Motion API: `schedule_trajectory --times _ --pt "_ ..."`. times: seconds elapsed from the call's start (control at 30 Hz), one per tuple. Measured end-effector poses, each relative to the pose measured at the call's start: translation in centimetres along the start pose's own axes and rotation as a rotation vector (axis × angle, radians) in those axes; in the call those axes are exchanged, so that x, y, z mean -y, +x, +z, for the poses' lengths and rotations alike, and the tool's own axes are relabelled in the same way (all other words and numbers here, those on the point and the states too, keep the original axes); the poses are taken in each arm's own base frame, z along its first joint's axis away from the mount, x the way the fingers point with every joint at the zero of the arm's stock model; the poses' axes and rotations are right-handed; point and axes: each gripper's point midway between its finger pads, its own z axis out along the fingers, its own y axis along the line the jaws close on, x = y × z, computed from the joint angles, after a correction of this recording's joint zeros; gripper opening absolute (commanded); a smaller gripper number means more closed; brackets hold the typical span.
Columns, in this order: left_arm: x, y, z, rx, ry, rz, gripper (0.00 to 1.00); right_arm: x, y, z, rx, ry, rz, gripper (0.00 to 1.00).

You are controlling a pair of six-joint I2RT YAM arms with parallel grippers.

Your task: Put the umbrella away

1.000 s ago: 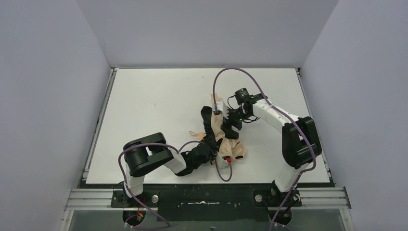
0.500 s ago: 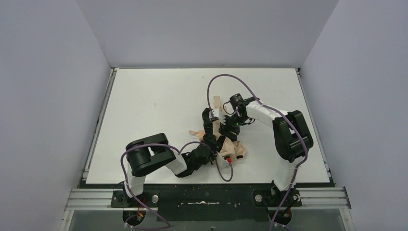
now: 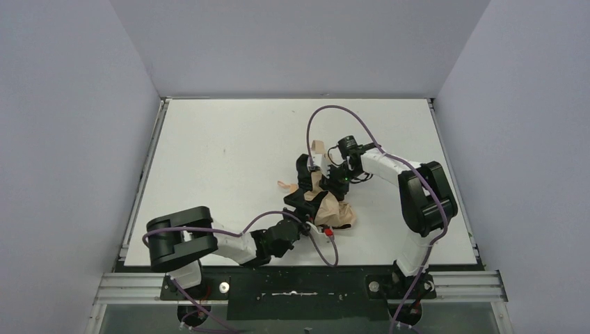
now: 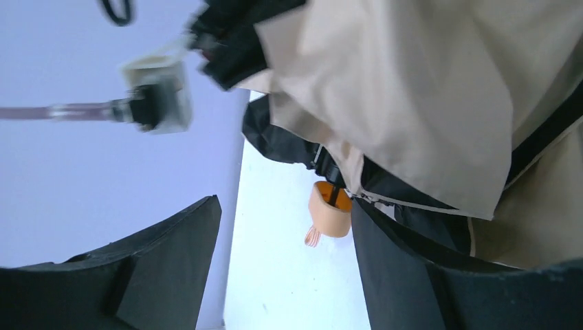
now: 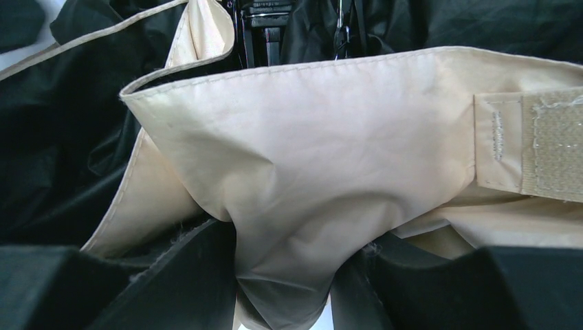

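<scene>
The umbrella [image 3: 335, 213] lies crumpled mid-table, its tan fabric bunched with black lining and ribs. In the left wrist view the fabric [image 4: 405, 89] hangs overhead, and the small tan handle [image 4: 330, 210] on its black shaft shows beyond the fingers. My left gripper [image 4: 285, 206] is open, with the handle in view between its fingers, raised above the table at the umbrella. My right gripper [image 5: 295, 237] is shut on a fold of tan fabric at the umbrella's far side [image 3: 325, 179]. A pale closure strap patch [image 5: 553, 148] lies to the right.
The white table [image 3: 209, 153] is walled in grey on the left, back and right. Purple cables loop from both wrists over the umbrella [image 3: 327, 115]. The right arm's camera block [image 4: 157, 96] hangs close above my left gripper.
My left gripper has opened, let go of the umbrella and risen a little. My right gripper has moved in and closed on the tan fabric.
</scene>
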Motion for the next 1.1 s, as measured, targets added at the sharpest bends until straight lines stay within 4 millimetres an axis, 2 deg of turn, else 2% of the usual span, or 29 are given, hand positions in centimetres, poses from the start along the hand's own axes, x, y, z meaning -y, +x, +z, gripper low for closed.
schedule_trajectory --times 0.2,0.33,0.4,0.47,0.53,0.6,0.7,0.83,1.0,1.1 --pt "-3.5 -2.9 -4.3 0.049 -0.074 -0.218 0.67 0.6 0.2 -0.3 0.015 0.068 -0.004 0.16" --pt "-6.9 -2.7 -7.4 0.068 -0.098 -0.462 0.67 1.1 0.4 -0.6 0.022 0.149 -0.049 0.16" --pt "-9.1 -1.9 -9.0 0.077 -0.126 -0.620 0.67 1.3 0.4 -0.7 0.033 0.200 -0.083 0.16" --pt "-11.2 -0.3 -10.0 0.052 -0.165 -0.794 0.66 1.3 0.4 -0.8 0.049 0.235 -0.110 0.16" --pt "-12.6 1.6 -10.6 0.002 -0.199 -0.952 0.66 1.4 0.4 -0.8 0.065 0.263 -0.125 0.16" --pt "-13.0 3.6 -10.7 -0.051 -0.220 -1.104 0.64 1.6 0.3 -0.9 0.068 0.280 -0.107 0.17" --pt "-11.2 5.6 -10.5 -0.136 -0.201 -1.286 0.63 2.4 0.0 -0.9 0.056 0.286 -0.062 0.17" --pt "-7.0 6.4 -9.4 -0.255 -0.115 -1.459 0.63 3.6 -0.7 -0.7 0.050 0.280 -0.001 0.17" --pt "-1.8 7.2 -7.8 -0.409 -0.031 -1.626 0.60 3.9 -0.7 -0.6 0.038 0.245 0.091 0.15" --pt "0.0 9.0 -6.4 -0.503 -0.036 -1.745 0.58 3.8 -0.7 -0.5 0.035 0.228 0.126 0.14"
